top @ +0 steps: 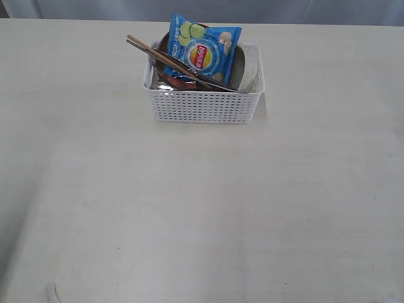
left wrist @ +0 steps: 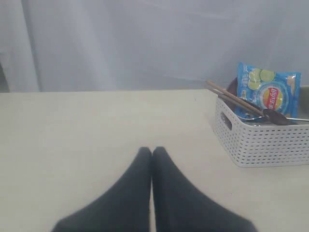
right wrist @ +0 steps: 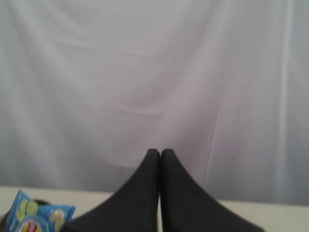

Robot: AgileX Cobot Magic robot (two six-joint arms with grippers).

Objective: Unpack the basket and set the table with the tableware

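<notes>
Opening the closed, empty left end effector (left wrist: pixel 152 151) is needed before the wooden chopsticks (top: pixel 154 53) are lifted off the white perforated plastic basket (top: pixel 202 107).

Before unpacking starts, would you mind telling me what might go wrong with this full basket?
The wooden chopsticks cross in front of the blue chip bag and jut past the rim of the white perforated plastic basket; a brush might flick them out. The basket is crowded, so pulling one piece may drag others along.
</notes>
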